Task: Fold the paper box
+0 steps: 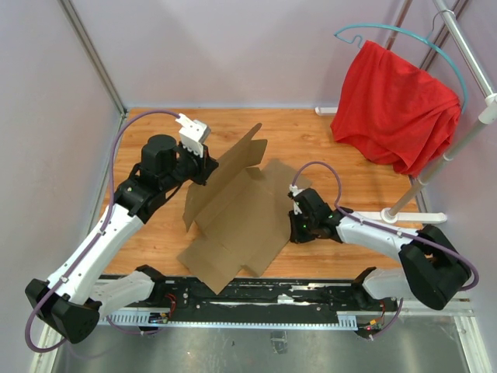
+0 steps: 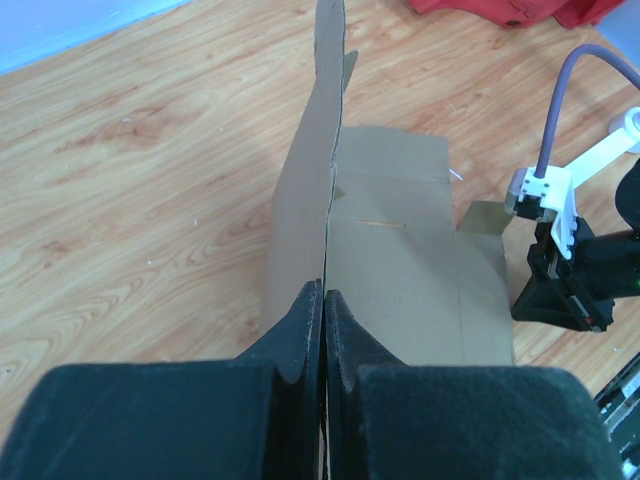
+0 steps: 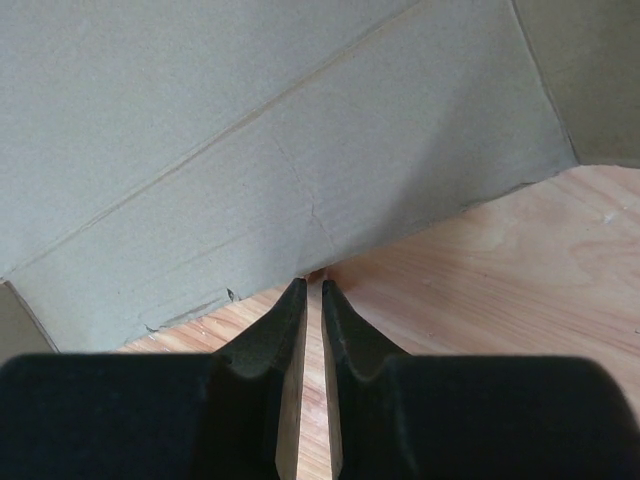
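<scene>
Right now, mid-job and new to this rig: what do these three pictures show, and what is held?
Two robot arms are bolted at the near edge of a wooden table. The wide picture looks down from above and behind them; the other two come from a camera on each wrist. A brown paper box, a cut cardboard sheet, lies on the table. The left tool is shut on one panel, holding it upright. The right tool, almost closed, meets the sheet's right edge; whether it grips is unclear. A red cloth hangs far right.
</scene>
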Tool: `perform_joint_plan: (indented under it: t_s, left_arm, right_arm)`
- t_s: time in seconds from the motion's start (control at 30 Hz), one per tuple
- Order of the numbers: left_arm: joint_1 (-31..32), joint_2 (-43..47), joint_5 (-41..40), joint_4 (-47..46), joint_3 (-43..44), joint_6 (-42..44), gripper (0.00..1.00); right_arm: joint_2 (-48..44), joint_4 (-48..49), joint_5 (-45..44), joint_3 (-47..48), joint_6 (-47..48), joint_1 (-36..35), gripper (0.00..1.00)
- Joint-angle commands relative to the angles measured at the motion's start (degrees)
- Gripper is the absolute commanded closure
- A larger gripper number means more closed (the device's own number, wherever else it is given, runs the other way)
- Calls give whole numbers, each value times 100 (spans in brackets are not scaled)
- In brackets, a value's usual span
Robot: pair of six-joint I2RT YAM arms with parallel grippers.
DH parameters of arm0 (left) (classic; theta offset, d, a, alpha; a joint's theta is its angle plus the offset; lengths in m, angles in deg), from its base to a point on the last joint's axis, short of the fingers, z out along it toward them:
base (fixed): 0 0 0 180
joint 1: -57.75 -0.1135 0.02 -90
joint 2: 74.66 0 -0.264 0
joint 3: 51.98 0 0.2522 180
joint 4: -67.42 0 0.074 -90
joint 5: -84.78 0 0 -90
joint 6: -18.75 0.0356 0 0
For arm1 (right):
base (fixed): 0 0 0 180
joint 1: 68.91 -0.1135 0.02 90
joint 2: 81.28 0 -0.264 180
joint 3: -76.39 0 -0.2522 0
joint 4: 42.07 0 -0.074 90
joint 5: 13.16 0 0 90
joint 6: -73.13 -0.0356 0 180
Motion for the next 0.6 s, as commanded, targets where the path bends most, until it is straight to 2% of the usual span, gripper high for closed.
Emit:
perform_joint_plan:
  t_s: [0.0, 0.4, 0.57]
  left_arm:
    - [-2, 106, 78, -134, -47, -63, 100]
    - [-3, 106, 206, -167, -39, -100, 100]
    - [-3, 98, 334, -187, -49, -136, 100]
  right_arm:
    - [76, 129, -30, 74, -97, -107, 87]
    - [107, 137, -92, 679, 13, -147, 87]
    - [443, 218, -25, 1056, 139, -156, 86]
